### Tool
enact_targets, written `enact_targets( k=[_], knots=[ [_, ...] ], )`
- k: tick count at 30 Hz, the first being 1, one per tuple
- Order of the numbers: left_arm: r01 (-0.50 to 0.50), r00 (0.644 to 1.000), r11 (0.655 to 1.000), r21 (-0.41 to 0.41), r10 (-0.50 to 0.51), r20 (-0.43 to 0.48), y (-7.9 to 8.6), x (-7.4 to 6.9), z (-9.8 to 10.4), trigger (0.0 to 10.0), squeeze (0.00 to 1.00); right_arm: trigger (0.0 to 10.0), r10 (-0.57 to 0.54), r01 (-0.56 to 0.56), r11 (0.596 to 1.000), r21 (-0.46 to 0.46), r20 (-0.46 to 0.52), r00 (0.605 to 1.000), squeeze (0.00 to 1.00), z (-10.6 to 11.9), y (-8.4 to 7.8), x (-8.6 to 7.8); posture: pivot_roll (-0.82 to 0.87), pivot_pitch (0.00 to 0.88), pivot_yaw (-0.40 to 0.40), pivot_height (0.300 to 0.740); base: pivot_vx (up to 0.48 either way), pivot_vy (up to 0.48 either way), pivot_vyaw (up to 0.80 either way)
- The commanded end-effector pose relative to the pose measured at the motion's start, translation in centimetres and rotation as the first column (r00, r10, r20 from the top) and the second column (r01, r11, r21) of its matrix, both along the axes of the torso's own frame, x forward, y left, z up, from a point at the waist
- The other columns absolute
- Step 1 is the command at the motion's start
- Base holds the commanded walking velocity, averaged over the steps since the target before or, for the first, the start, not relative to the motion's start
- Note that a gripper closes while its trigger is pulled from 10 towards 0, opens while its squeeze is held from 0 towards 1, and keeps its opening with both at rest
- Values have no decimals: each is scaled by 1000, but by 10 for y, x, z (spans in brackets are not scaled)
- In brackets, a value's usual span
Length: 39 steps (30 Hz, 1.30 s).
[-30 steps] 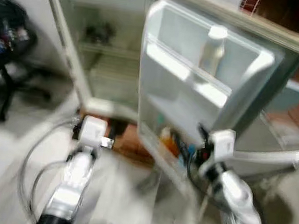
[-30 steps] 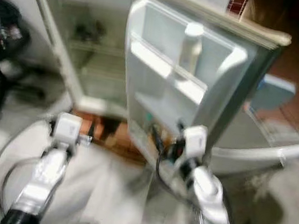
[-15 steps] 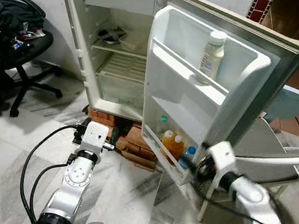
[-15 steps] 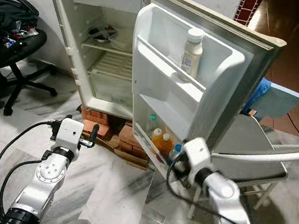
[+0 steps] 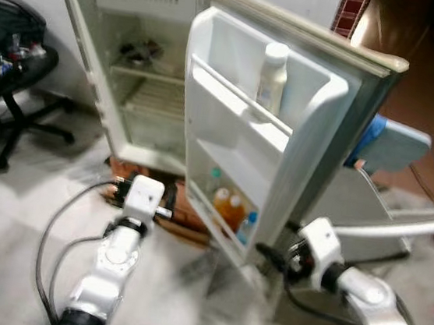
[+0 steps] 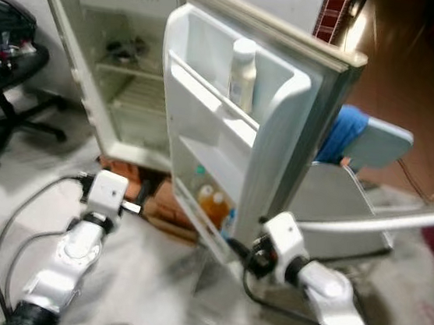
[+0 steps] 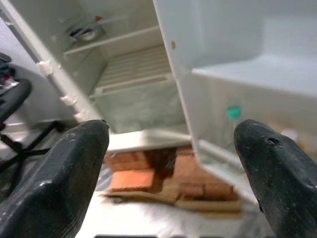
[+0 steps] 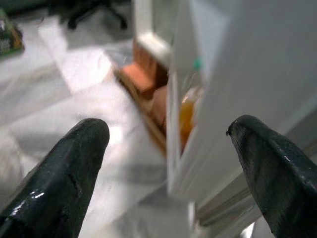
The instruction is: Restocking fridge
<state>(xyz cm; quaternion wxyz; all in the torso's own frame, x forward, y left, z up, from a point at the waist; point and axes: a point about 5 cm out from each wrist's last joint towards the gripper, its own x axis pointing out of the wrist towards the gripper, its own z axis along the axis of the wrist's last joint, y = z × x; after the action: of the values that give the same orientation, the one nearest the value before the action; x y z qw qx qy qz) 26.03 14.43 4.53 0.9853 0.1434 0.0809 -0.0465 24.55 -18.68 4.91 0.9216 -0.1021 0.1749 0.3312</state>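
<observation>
The right gripper (image 8: 168, 148) has its two black fingers spread wide and empty, held low just near of the free edge of the open fridge door (image 5: 298, 140); that edge runs upright between the fingers in the right wrist view. The left gripper (image 7: 171, 163) is likewise spread apart and holds nothing, hovering over the floor on the near left, aimed at the fridge (image 5: 127, 58) cabinet and the bricks (image 7: 148, 173) it stands on.

The door swings out toward the robot, its shelves facing left. A white bottle (image 5: 273, 76) stands upright on the upper door shelf. On the bottom door shelf, orange bottles (image 5: 227, 209) stand beside a small blue-capped one (image 5: 247, 227). Inside the cabinet a dark dish (image 5: 138, 51) sits on the top wire shelf; the lower shelves look bare.

The right arm is clearly the nearer to the door, whose long edge is vertical and lies straight ahead of that gripper, slightly far of it. The left arm is the nearer to the cabinet opening, which lies far and ahead of it.

To the far left stands an office chair (image 5: 10, 84); to the right, behind the door, a blue-grey chair (image 5: 395, 147).
</observation>
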Motion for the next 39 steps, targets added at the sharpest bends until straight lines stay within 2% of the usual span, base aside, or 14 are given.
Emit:
enact_targets(
  k=[1,4,8,9,13,20,23,25,31,33,35,37,38,39],
  knots=[
    [20,1000,1000,-3,-20,17,-6,3,5,10000,0,10000,-59,59,998,-5,56,997,0,8,-9,8,2,0,46,740,0,-480,0],
    [5,1000,1000,-8,-4,22,-4,2,5,10000,0,10000,-205,201,979,43,205,957,0,28,-17,26,4,0,43,740,0,0,0],
    [-52,999,999,5,52,4,2,3,3,10000,0,10000,-261,241,965,103,317,912,0,49,-16,36,5,0,43,740,0,0,0],
    [-68,997,997,-30,68,-23,4,2,1,10000,0,10000,-273,247,962,117,351,896,0,54,-14,38,4,0,44,740,0,0,0],
    [-79,996,996,-49,77,-37,5,2,0,10000,0,10000,-349,294,936,194,405,845,0,68,-7,45,8,0,42,740,0,0,-341],
    [-58,996,997,-48,55,-70,2,2,-3,10000,0,10000,-447,353,892,284,429,785,0,81,4,56,9,0,41,740,0,0,191],
    [-54,992,997,-52,47,-113,1,1,-8,10000,0,10000,-576,448,810,378,369,729,0,87,6,71,6,0,42,740,0,0,0],
    [-66,991,996,-60,58,-122,1,2,-9,10000,0,10000,-603,460,787,412,351,716,0,91,10,77,8,0,42,740,0,0,0],
    [-73,990,995,-66,65,-129,2,3,-9,10000,0,10000,-600,422,772,476,325,731,0,105,29,92,17,0,35,740,0,0,0],
    [-76,989,995,-68,67,-130,2,2,-10,10000,0,10000,-527,307,773,555,293,797,0,116,51,94,23,0,30,740,0,0,0],
    [-77,989,995,-68,68,-130,2,2,-9,10000,0,10000,-457,216,777,591,295,839,0,123,62,90,25,0,27,740,0,0,0],
    [-79,989,994,-72,69,-128,2,2,-9,10000,0,10000,-257,0,750,662,291,921,0,135,84,73,25,0,24,740,0,0,0],
    [-79,990,994,-75,70,-126,2,2,-9,10000,0,10000,-170,-81,724,686,290,942,0,139,92,65,25,0,24,740,0,0,0],
    [-69,992,995,-76,61,-112,1,1,-7,10000,0,10000,6,-244,676,696,326,945,0,147,102,43,24,0,23,740,0,0,0]
  ],
)
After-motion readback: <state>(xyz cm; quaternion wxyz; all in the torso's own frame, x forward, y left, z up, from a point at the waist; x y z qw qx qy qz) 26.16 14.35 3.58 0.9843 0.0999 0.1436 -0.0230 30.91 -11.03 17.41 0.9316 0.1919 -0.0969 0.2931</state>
